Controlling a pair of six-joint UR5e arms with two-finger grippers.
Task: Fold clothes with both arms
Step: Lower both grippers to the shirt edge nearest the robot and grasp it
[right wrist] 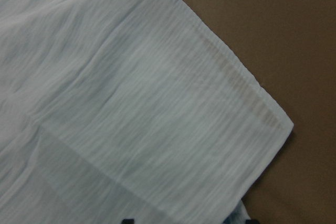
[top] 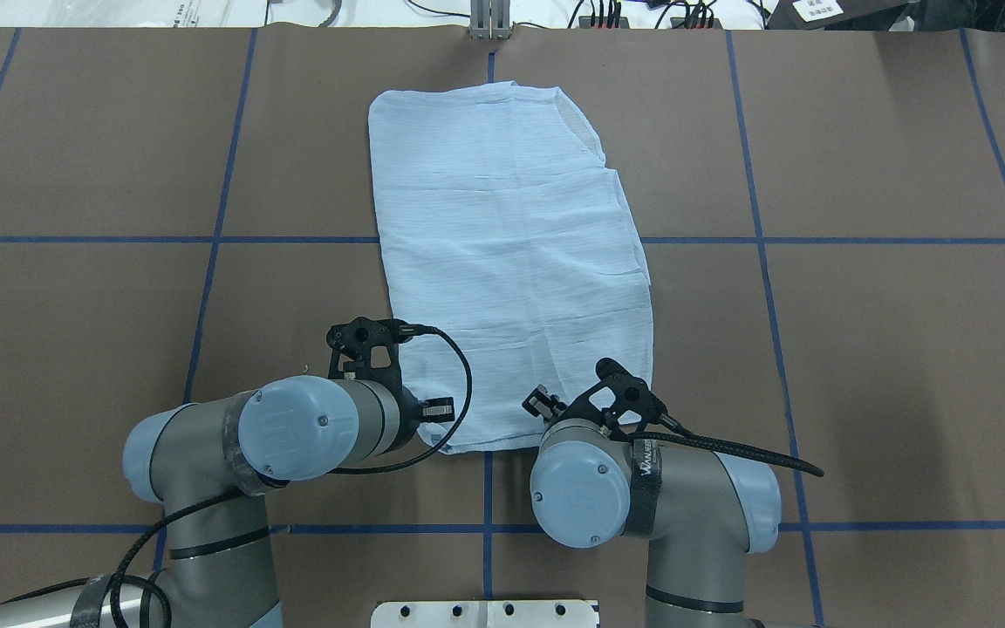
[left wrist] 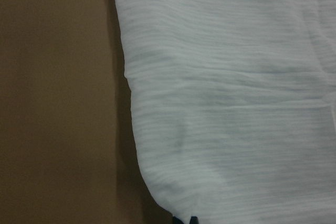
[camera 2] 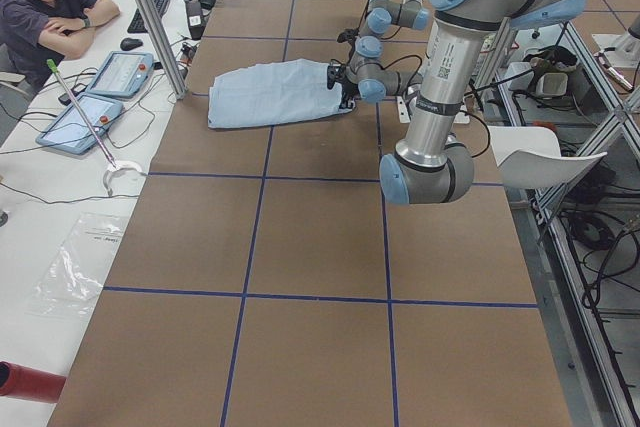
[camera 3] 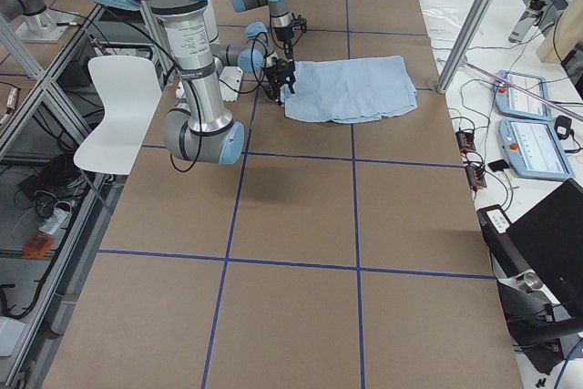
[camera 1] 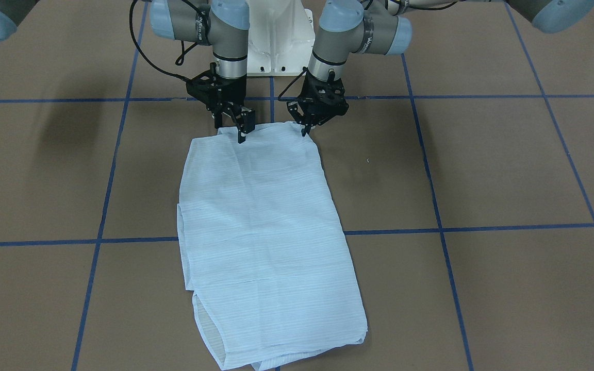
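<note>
Pale-blue striped shirt (top: 511, 262) flat on brown bench (camera 1: 482, 170), folded into a long narrow panel running away from the robot. Near short edge close to the white pedestal base (camera 1: 276, 41), far end close to the bench's far edge. Long edges mostly straight, small step on the robot's-right side, layers showing at the far end. Wide bare bench on both long sides. Blue tape lines (camera 1: 431, 226) in a grid, one crossing under the shirt's middle.

Left tool (camera 1: 304, 131) at the near corner on the robot's left, pointing down, tip touching the cloth edge. Tips seen close together in the left wrist view, closed; cannot tell whether cloth is pinched. Right tool (camera 1: 232, 129) at the other near corner, over the cloth, fingers apart, open, nothing gripped. Hemmed corner lying flat below it in the right wrist view.

Left arm (top: 293, 427) and right arm (top: 607, 484) both bent in close to the base, wrists turned down, black cables looping off each.

Operator (camera 2: 45, 7) seated at the side desk beyond the bench's far edge, tablets (camera 2: 80, 117) beside. White chair (camera 3: 118, 107) behind the robot.
</note>
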